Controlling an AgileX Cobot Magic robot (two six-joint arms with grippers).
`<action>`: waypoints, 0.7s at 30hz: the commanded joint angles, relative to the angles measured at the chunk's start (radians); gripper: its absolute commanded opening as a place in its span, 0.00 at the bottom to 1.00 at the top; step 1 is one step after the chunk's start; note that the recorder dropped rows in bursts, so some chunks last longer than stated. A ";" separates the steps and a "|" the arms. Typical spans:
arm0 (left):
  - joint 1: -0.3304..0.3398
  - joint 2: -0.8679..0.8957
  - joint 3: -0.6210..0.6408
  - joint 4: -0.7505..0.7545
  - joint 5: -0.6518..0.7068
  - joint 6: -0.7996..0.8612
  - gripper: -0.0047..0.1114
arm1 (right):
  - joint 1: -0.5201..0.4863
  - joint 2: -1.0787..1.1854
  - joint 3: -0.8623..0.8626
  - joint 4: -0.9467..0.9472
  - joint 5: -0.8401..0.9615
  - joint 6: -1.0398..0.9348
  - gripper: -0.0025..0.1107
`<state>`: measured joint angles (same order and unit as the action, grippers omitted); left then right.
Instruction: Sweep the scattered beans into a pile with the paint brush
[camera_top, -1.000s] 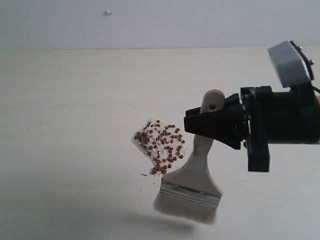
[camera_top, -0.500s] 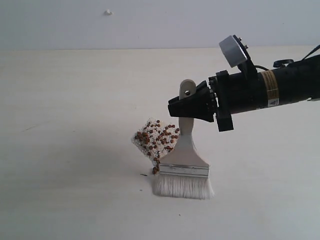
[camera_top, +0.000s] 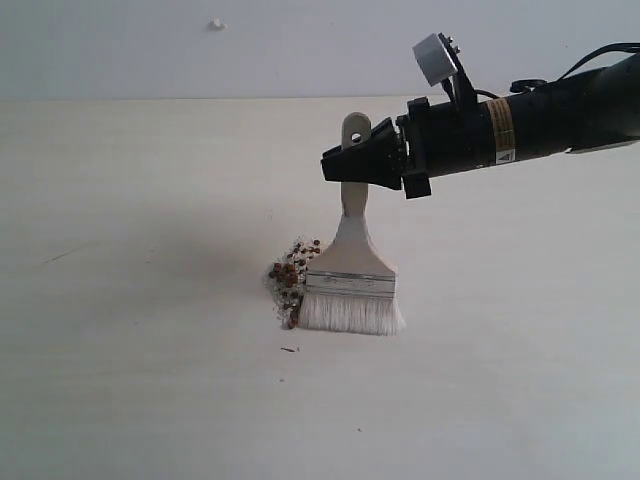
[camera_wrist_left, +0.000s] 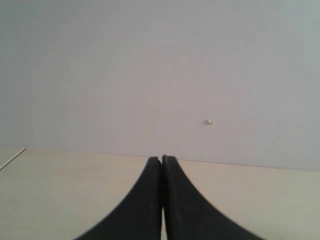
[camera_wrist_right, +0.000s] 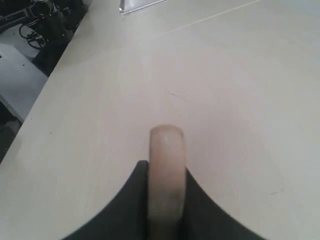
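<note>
Several beans (camera_top: 288, 272) bunch at brush (camera_top: 350, 285) edge, bristles down to push them | right gripper (camera_top: 340, 168) pinches handle top | left gripper (camera_wrist_left: 161, 162) pressed together, idle

I can read no text in any view. My right arm (camera_top: 560, 115) carries a small white sticker (camera_top: 503, 156) with dark print, but it is too small to read.

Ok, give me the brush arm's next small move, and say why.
Probably lift the paint brush in the right end effector and reset it, in the exterior view, left of the beans: they lie strung along the bristles' left edge, not yet one compact heap.
</note>
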<state>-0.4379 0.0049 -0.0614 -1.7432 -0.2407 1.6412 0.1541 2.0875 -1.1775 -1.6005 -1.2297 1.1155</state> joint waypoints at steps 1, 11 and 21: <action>0.002 -0.005 0.006 -0.001 0.008 0.003 0.04 | -0.003 -0.010 -0.009 -0.020 0.009 0.015 0.02; 0.002 -0.005 0.006 -0.001 0.008 0.003 0.04 | -0.003 -0.093 -0.009 -0.029 0.009 0.105 0.02; 0.002 -0.005 0.006 -0.001 0.008 0.003 0.04 | -0.001 -0.194 0.026 0.087 0.009 0.146 0.02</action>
<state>-0.4379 0.0049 -0.0614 -1.7432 -0.2407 1.6438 0.1541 1.9264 -1.1762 -1.5848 -1.2173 1.2479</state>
